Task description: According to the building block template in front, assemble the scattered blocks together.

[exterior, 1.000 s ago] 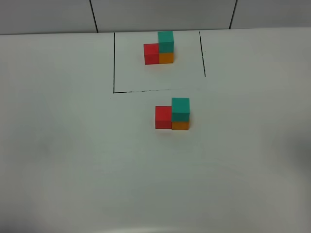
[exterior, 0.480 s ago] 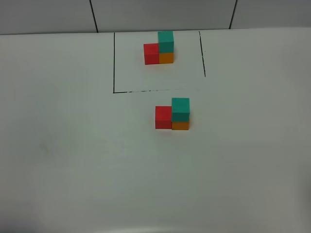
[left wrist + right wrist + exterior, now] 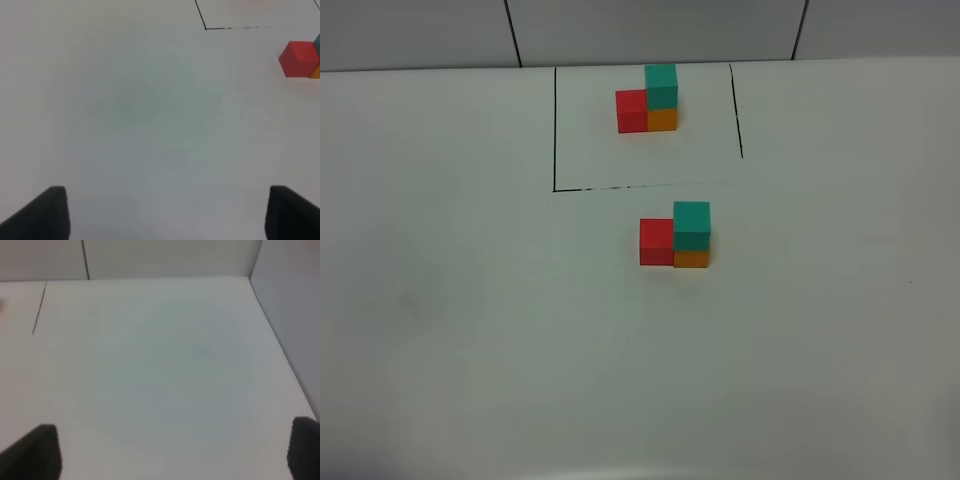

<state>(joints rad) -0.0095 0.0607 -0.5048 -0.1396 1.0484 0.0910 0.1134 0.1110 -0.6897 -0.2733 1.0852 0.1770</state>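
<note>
Fingers of the left gripper (image 3: 162,212) stand well apart with only bare surface between them, holding nothing; the right gripper (image 3: 172,450) is likewise spread wide and empty, and neither arm appears in the high view. Inside the black-lined rectangle (image 3: 555,130) at upper centre of the high frame sits the pre-built template cluster (image 3: 648,99): red and orange matte cubes side by side, a teal cube stacked on the orange. Just below that rectangle, centre frame on the plain white counter (image 3: 470,330), the three loose cubes are already joined: the red cube (image 3: 656,242) touches the orange cube (image 3: 691,257), and the teal cube (image 3: 691,225) rests on the orange. Arrangement matches the template in order and tier. Judgement: assembly appears complete; nothing visibly remains beyond confirming alignment.
</note>
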